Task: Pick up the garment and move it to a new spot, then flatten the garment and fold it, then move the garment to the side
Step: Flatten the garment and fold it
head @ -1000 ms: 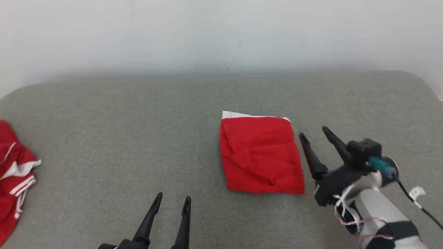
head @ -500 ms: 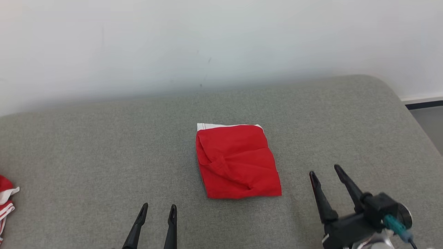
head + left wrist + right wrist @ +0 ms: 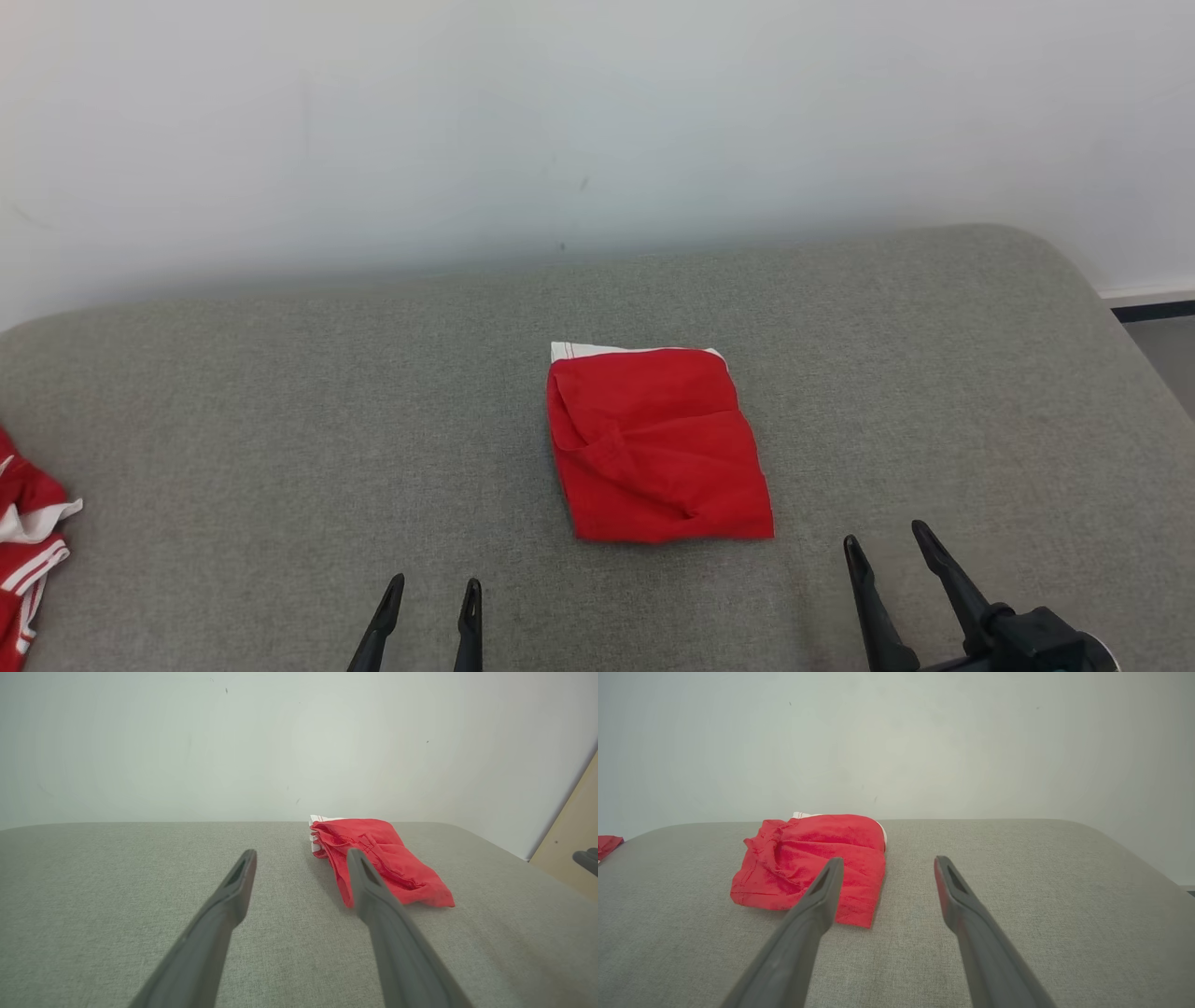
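Head view: right claw (image 3: 884, 532) low, splayed

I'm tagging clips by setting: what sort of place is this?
Probably a plain indoor room: a grey padded surface like a bed or couch against a bare white wall, with a folded red garment on it.

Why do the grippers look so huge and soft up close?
Left wrist view: the left gripper sits near the wide-angle lens, so it looms large and soft-edged. Right wrist view: the right gripper likewise. Head view: even light, garment sharp.
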